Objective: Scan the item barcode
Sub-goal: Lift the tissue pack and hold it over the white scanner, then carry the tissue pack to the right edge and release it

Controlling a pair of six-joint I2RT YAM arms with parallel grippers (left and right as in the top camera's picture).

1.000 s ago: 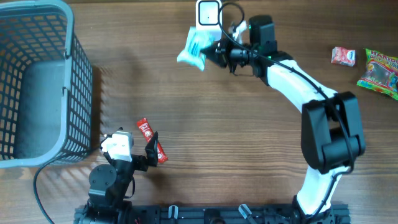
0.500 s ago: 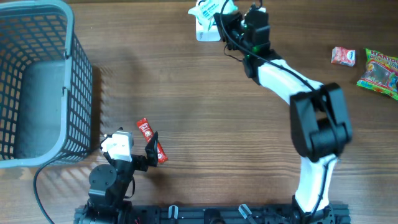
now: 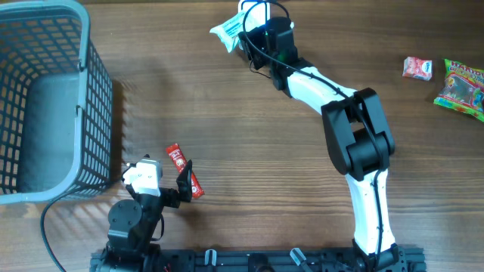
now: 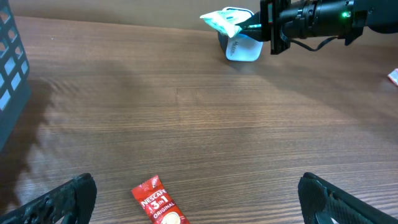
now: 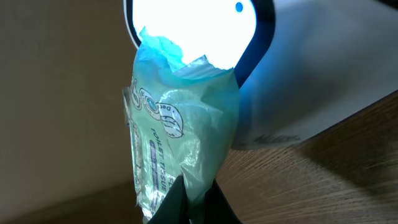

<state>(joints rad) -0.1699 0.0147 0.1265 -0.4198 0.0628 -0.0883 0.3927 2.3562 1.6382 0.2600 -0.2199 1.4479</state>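
A pale green tissue packet (image 3: 226, 32) hangs pinched in my right gripper (image 3: 243, 36), which is shut on its lower edge (image 5: 194, 202). In the right wrist view the packet (image 5: 180, 130) is held upright in front of the scanner's glowing white face (image 5: 193, 25). The left wrist view shows the same packet (image 4: 225, 20) just above the white scanner (image 4: 242, 48) at the table's far edge. My left gripper (image 3: 180, 185) stands open near the front edge, with a red Nescafe sachet (image 4: 155, 202) lying on the wood between its fingers, untouched.
A grey plastic basket (image 3: 45, 98) fills the far left. At the far right lie a small red-and-white snack packet (image 3: 417, 68) and a colourful candy bag (image 3: 463, 87). Bare wood stretches between the two arms.
The right gripper has carried the tissue packet up to the scanner and then a little leftward, turning it. The left arm and the sachet have stayed put.
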